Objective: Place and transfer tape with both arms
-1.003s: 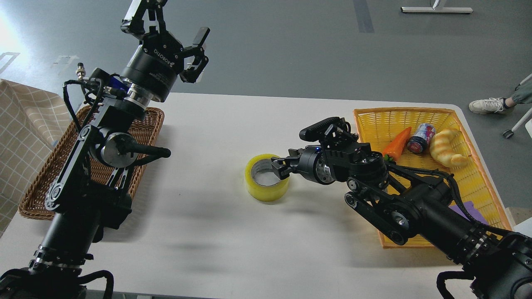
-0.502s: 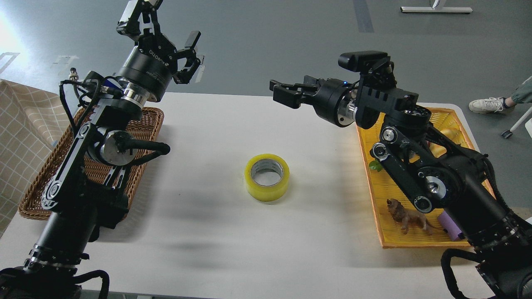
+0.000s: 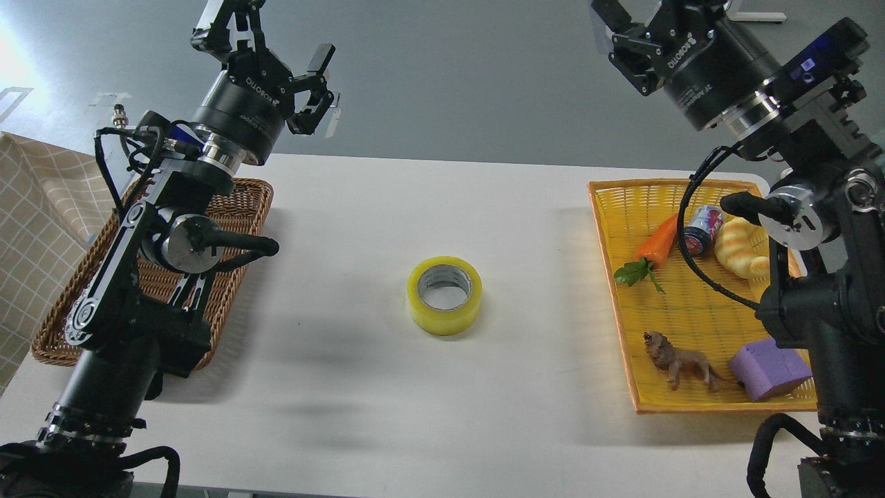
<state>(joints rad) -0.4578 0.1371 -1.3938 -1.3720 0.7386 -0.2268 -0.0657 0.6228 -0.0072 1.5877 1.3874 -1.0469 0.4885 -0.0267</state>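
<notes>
The tape (image 3: pixel 444 295), a yellow roll with a grey-white core, lies flat on the white table (image 3: pixel 387 401) near its middle, with nothing touching it. My left gripper (image 3: pixel 273 41) is raised high at the upper left, above the far table edge, open and empty. My right gripper (image 3: pixel 643 14) is raised high at the upper right, well away from the tape. Its fingers are spread and hold nothing, and their tips are cut off by the top edge.
A brown wicker basket (image 3: pixel 245 197) sits at the left behind my left arm. A yellow basket (image 3: pixel 622 190) at the right holds a carrot (image 3: pixel 657 242), a can (image 3: pixel 702 228), a croissant (image 3: pixel 736 249), a toy lion (image 3: pixel 674 360) and a purple block (image 3: pixel 767 366). A checked cloth (image 3: pixel 34 207) lies at the far left.
My right gripper let go of the tape, then rose and swung up and right, above the yellow basket. The tape stays where it was. My left arm barely moved.
</notes>
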